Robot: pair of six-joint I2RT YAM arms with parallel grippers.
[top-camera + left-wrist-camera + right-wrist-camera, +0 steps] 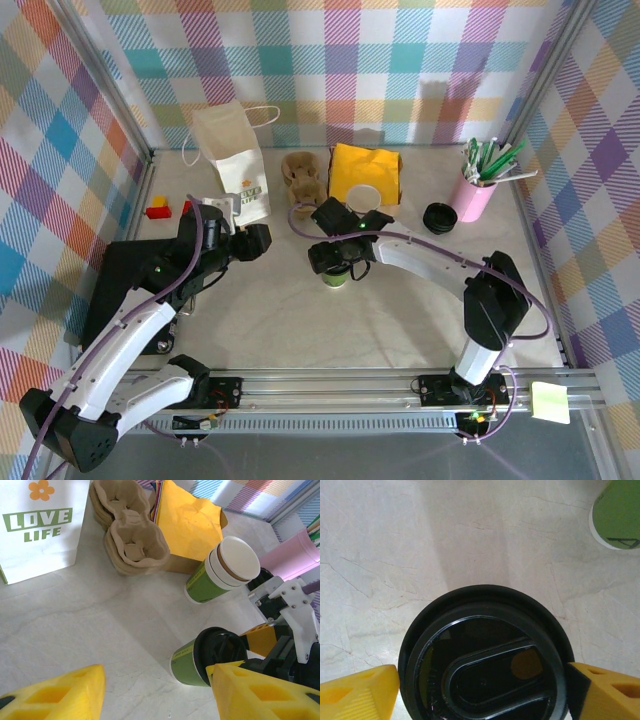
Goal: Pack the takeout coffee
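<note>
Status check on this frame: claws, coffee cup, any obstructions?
Left claw open, empty. Right claw straddling the lidded coffee cup from above, grip unclear. Cup upright on table, not bagged. Spare cups stand apart, toward the back.

The near half of the worktop (300,340) lies bare between the two arms. Along the back, a paper bag (232,160), pulp tray (305,178), yellow box (367,168), cup stack (362,197), black lids (440,217) and pink holder (473,198) crowd together, leaving only narrow gaps. The lidded coffee cup (485,645) is hemmed in closely on both sides by the fingers of the right gripper (482,680). A strip of bare worktop separates it from the cup stack. The fingers of the left gripper (155,695) stand apart over bare surface.
</note>
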